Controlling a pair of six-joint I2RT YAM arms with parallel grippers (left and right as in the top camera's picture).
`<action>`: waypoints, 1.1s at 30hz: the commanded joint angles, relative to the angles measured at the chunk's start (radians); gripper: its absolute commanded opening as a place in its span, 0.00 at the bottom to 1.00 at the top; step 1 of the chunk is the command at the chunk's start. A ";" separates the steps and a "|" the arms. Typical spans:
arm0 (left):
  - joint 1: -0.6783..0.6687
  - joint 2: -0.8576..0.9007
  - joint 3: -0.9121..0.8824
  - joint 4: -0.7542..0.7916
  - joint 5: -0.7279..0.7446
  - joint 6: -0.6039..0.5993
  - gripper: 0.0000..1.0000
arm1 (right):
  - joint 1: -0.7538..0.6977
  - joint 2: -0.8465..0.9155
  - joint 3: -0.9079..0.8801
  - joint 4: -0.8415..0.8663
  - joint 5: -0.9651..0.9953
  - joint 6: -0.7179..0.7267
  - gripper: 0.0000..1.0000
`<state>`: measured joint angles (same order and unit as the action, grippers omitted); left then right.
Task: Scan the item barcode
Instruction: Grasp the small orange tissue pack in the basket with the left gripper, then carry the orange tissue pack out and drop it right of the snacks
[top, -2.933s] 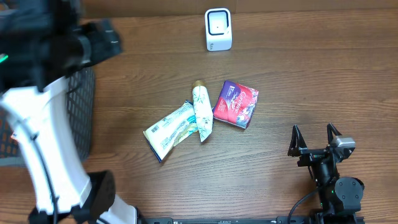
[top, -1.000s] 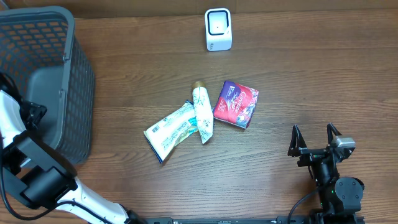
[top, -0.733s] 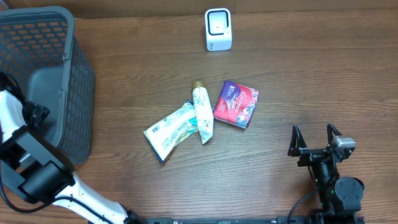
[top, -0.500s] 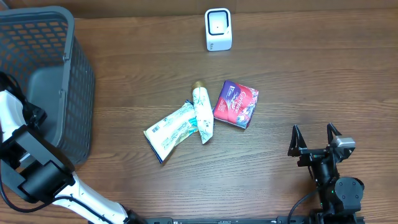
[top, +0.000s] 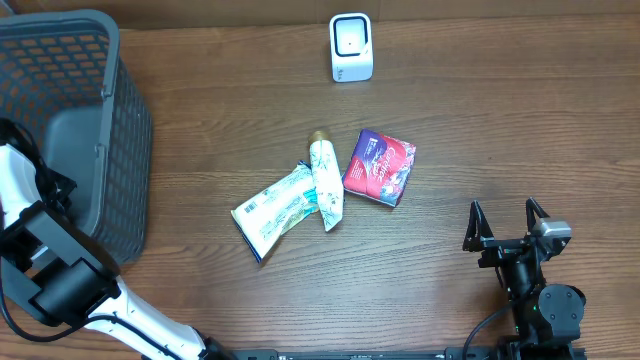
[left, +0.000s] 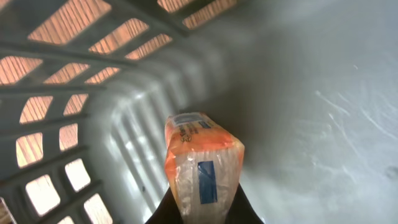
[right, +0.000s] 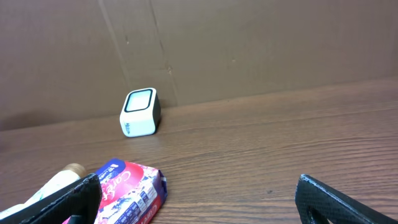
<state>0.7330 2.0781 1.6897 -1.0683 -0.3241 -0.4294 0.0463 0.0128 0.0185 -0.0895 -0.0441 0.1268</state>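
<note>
Left claw (left: 204, 208) clenched on the orange packet (left: 202, 162), inside the basket (left: 93, 124).
Gripped by one end, likely to leave its faces free for the scanner (top: 351, 47); right claw (top: 507, 222) sat wide open, idle.

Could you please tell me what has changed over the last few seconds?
The left gripper dropped into the basket and closed on the orange packet there. The purple pack, tube, pouch, scanner and open right gripper stayed put.

Gry mesh basket (top: 130, 170) at L edge, wood tbl (top: 520, 130), cardboard wall (right: 261, 50) bkgd.
</note>
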 joint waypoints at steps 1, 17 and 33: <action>-0.005 -0.088 0.105 -0.027 0.113 0.007 0.04 | -0.003 -0.010 -0.010 0.007 0.010 -0.004 1.00; -0.449 -0.597 0.200 0.006 0.458 0.019 0.04 | -0.003 -0.010 -0.010 0.007 0.010 -0.004 1.00; -1.304 -0.196 0.184 -0.024 0.568 0.014 0.04 | -0.003 -0.010 -0.010 0.007 0.010 -0.004 1.00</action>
<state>-0.4728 1.7912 1.8847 -1.1130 0.1761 -0.4248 0.0463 0.0128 0.0185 -0.0898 -0.0444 0.1265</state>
